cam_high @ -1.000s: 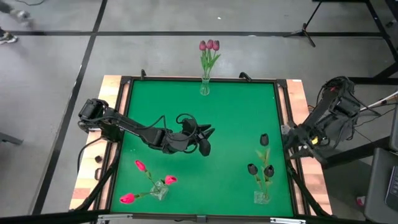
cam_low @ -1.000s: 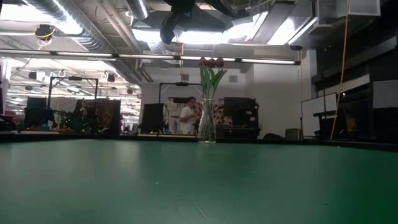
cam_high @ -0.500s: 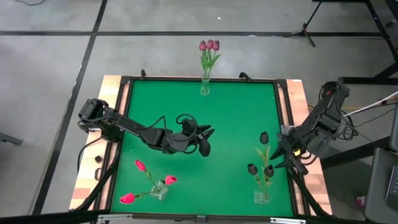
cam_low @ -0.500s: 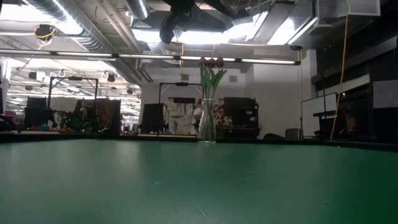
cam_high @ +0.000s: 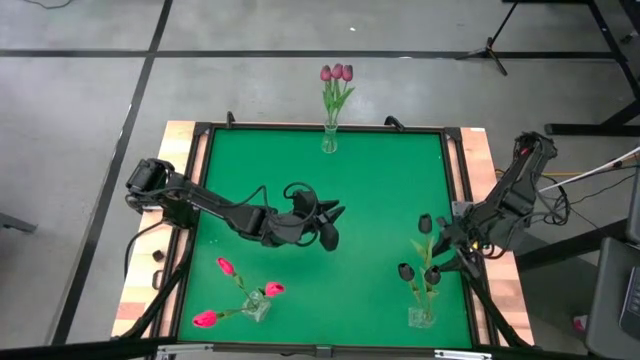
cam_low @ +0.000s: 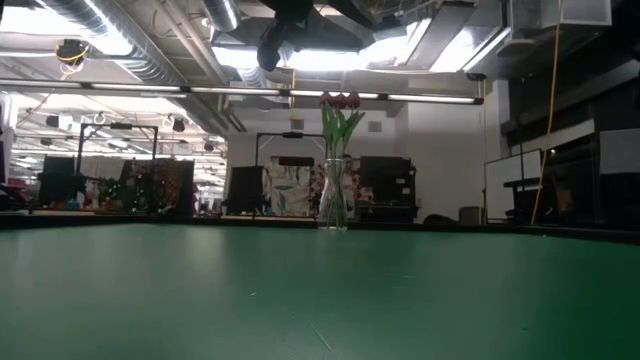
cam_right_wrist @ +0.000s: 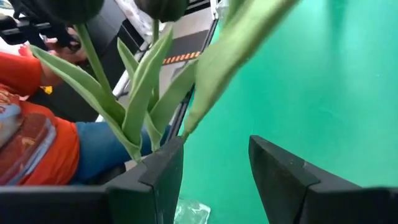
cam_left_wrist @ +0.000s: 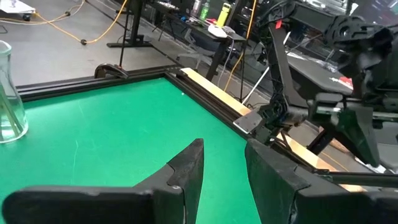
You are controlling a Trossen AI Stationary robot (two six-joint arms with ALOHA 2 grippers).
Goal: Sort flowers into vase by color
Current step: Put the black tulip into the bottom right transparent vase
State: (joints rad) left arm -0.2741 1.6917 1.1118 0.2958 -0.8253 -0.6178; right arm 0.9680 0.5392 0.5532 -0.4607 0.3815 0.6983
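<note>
right tool (cam_high: 442, 243) spread, nearing the dark tulips (cam_high: 421, 268); stems looking thin, bendy, light, so pinching low on stem.

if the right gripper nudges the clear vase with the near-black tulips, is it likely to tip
Probably yes. The small clear glass vase is narrow, and its three near-black tulips lean out far beyond it on long thin stems, so it looks top-heavy. A push high on the stems would likely bend them or lever the vase over. The right gripper hangs open beside them.
</note>
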